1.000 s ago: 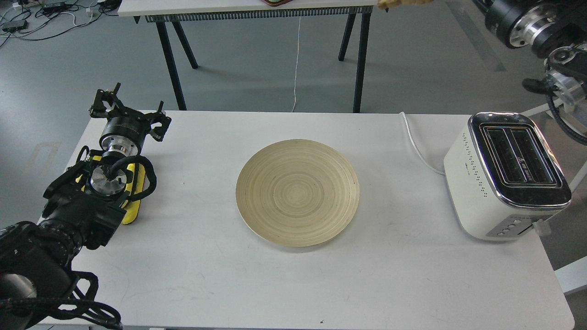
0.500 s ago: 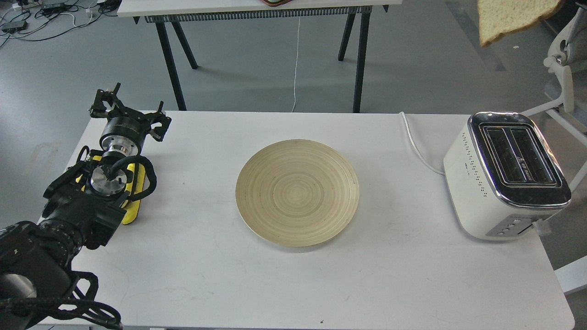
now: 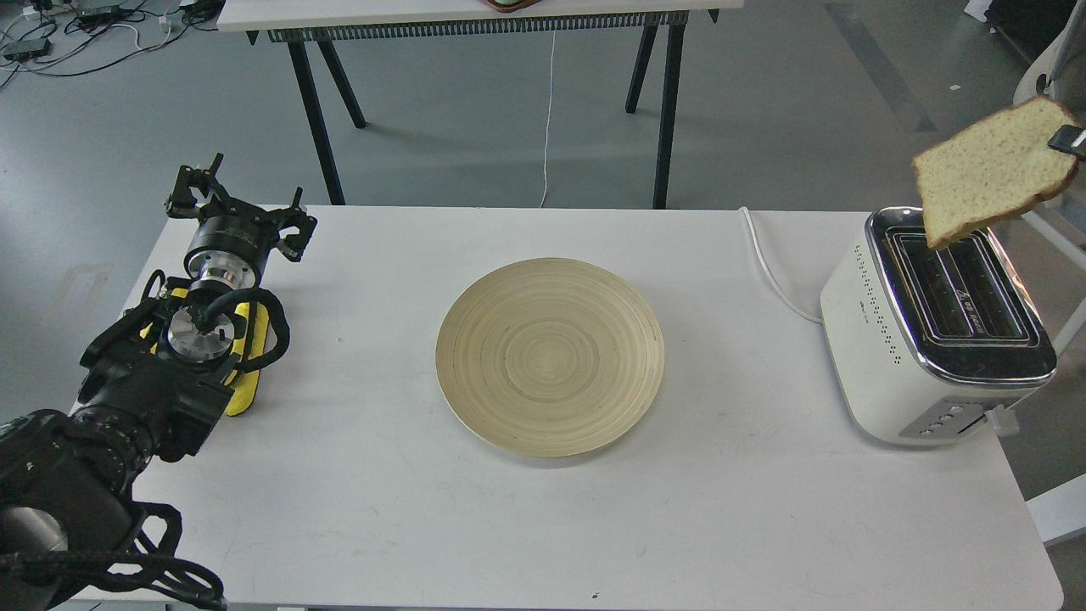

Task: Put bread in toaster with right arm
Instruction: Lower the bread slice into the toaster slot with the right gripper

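Observation:
The bread [image 3: 993, 174], a pale speckled slice with a brown crust, hangs tilted in the air over the far end of the toaster [image 3: 857, 339]. Its lower corner is just above the back of the toaster's chrome top and black slots. Of my right gripper [image 3: 1067, 140] only a black fingertip shows at the right edge, pinching the slice's upper right corner. The rest of the right arm is out of view. My left gripper [image 3: 242, 206] rests over the table's far left corner, fingers apart and empty.
A round wooden plate [image 3: 550, 356] lies empty mid-table. The toaster's white cable [image 3: 772, 263] runs off the table's back edge. A second table [image 3: 475, 13] on black legs stands behind. A white chair frame [image 3: 1048, 76] is at the far right.
The bread has come down and slightly right from the top edge of the view, to just above the toaster's far end. The left arm has not moved.

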`<state>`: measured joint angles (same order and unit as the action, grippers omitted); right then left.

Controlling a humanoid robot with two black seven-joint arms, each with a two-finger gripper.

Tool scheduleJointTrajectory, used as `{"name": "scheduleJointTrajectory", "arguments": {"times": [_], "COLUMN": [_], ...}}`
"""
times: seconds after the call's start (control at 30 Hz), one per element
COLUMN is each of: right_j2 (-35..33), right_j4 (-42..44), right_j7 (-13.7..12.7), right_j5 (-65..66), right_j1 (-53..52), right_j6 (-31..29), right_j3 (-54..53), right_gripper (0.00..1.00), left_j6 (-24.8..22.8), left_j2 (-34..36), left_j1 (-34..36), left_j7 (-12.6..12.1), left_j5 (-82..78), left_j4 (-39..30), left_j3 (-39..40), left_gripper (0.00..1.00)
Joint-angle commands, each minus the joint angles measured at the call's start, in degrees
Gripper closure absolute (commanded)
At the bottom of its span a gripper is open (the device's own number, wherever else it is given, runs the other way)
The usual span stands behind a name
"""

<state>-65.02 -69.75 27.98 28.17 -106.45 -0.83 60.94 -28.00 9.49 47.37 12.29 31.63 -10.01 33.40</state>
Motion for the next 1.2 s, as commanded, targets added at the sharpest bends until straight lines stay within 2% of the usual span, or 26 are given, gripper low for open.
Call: {"name": "scheduleJointTrajectory", "arguments": {"times": [0.0, 0.37, 1.17], "right_j2": [-1.25, -5.2, -6.79], "right_j4": [-1.79, -3.11, -2.93], "right_j7": [0.02, 0.02, -0.21], "right_j5": [0.92, 6.55, 11.03], "right_j1": [0.01, 0.01, 0.01], "right_j6": [-0.14, -1.9, -1.9], "right_j3": [0.76, 0.76, 2.43], "right_gripper": [1.0, 1.0, 1.0], "left_j6": [0.0, 0.0, 0.0], "left_j2": [0.0, 0.0, 0.0], "left_j1": [0.0, 0.0, 0.0], "left_j7": [0.01, -0.08, 0.01], "left_j5": [0.01, 0.01, 0.01], "left_j4": [-0.01, -0.01, -0.01], "left_j3": [-0.01, 0.0, -0.01], "left_gripper": [0.0, 0.0, 0.0]}}
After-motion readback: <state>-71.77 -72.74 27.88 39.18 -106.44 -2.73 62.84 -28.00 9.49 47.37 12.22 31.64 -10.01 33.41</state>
